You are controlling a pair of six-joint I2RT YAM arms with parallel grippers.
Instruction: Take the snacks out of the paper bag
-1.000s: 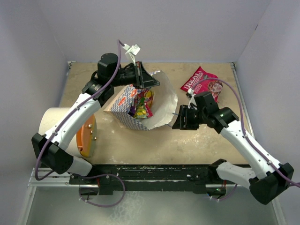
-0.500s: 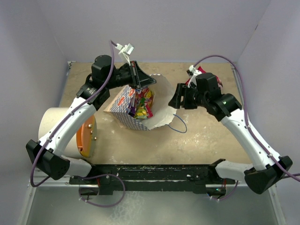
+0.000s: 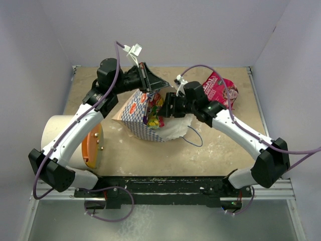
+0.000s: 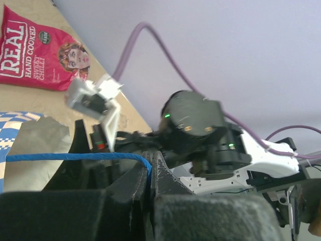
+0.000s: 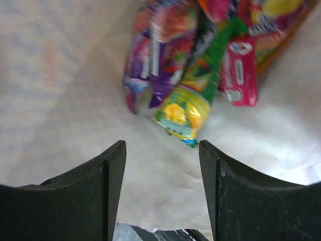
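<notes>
The paper bag is lying on its side near the middle of the table, its mouth facing 3 o'clock. The right arm was hanging low at the bag's 3 o'clock side a second ago, then lifting back toward 1 o'clock, and is now reaching in over the white rim. The left gripper is staying clamped on the blue cord handle at the bag's 12 o'clock edge, holding the mouth up. The right gripper is standing with jaws apart and empty, pointing at the snacks heaped deep inside. One red crisp packet is already lying out on the table at 2 o'clock of the bag — so this is looking like the approach for the next pick, with most packets still waiting inside.
</notes>
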